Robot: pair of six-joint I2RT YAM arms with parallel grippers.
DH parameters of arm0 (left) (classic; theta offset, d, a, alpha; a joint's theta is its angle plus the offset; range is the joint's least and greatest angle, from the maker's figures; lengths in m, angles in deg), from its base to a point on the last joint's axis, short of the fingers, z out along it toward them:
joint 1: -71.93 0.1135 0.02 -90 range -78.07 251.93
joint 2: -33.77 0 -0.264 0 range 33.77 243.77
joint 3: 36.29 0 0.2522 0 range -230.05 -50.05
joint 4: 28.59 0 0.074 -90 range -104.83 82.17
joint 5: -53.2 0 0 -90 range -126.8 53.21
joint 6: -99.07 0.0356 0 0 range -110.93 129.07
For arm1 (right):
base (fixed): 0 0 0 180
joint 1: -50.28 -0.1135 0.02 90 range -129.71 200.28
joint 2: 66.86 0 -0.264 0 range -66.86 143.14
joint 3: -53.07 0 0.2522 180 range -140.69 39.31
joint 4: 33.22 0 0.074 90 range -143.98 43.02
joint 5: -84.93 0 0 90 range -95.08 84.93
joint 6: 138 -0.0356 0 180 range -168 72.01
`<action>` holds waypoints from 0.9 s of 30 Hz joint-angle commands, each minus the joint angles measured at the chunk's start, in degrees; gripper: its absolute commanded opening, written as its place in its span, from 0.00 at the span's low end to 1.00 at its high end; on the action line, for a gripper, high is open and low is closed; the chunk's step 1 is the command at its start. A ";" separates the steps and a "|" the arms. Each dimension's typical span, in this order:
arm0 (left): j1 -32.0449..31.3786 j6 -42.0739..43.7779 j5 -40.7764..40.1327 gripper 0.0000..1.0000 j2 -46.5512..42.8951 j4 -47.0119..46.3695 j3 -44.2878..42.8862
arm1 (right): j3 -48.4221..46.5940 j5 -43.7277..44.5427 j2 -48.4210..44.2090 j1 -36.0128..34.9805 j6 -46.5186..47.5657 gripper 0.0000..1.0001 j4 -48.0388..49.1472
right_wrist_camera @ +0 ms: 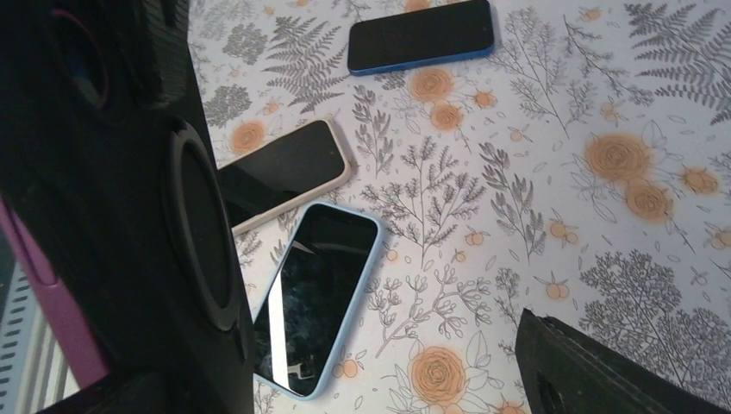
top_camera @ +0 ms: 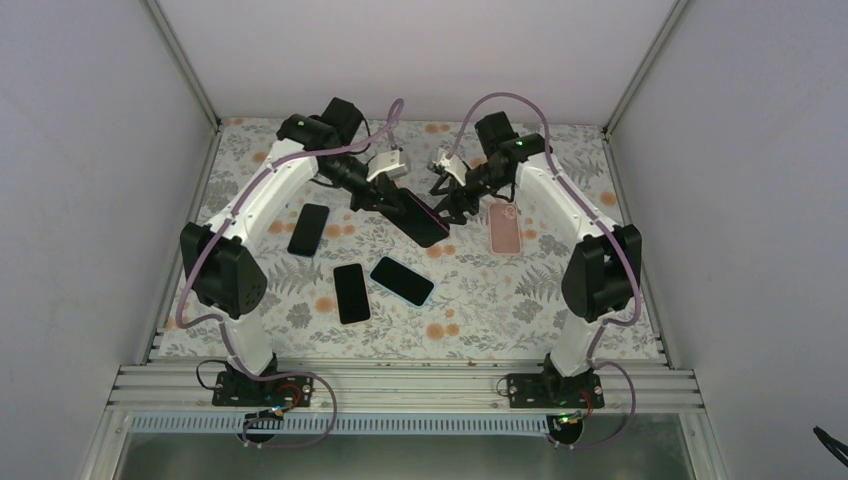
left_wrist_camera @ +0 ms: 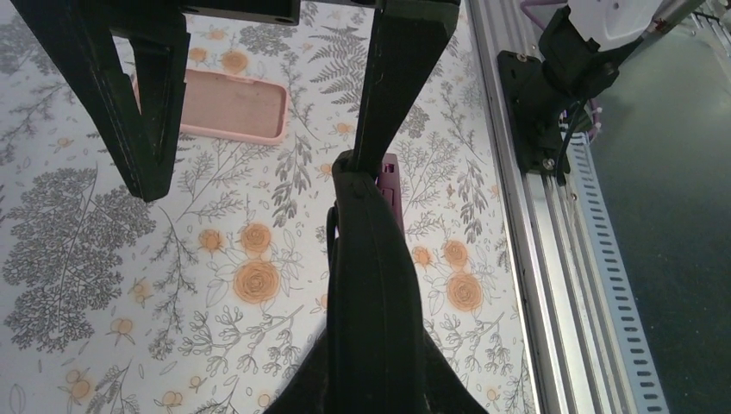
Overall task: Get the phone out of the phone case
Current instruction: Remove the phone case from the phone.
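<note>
My left gripper [top_camera: 392,200] is shut on a dark phone case [top_camera: 425,222] with the phone in it and holds it tilted above the table's middle back. In the left wrist view the case [left_wrist_camera: 371,285] is edge-on, with a magenta edge [left_wrist_camera: 392,181] at its far end. My right gripper [top_camera: 447,205] is open. One of its fingers [left_wrist_camera: 401,86] touches the case's far end; the other finger [left_wrist_camera: 142,112] stands well apart. In the right wrist view the case's black back with a ring [right_wrist_camera: 129,216] fills the left side, and one finger [right_wrist_camera: 595,371] shows at the bottom right.
An empty pink case [top_camera: 506,228] lies under the right arm. Three cased phones lie on the floral table: dark blue [top_camera: 308,229], beige [top_camera: 351,293] and light blue [top_camera: 402,280]. The aluminium rail [top_camera: 400,385] runs along the near edge.
</note>
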 commanded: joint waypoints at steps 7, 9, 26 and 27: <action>-3.22 -7.58 -2.10 0.03 -1.76 -24.73 2.58 | -5.66 -30.90 4.31 -7.17 -6.45 0.35 2.26; -3.26 -7.66 -3.44 0.15 -1.97 -24.90 3.07 | -4.29 -31.93 3.30 -6.49 -7.99 0.15 4.17; -2.68 -11.70 -25.39 1.00 -19.12 -43.55 15.93 | 11.01 -7.85 -7.32 4.73 -43.66 0.03 38.34; -3.21 -12.61 -27.57 1.00 -20.54 -47.56 19.17 | 11.22 -4.56 -7.41 4.86 -45.65 0.03 40.01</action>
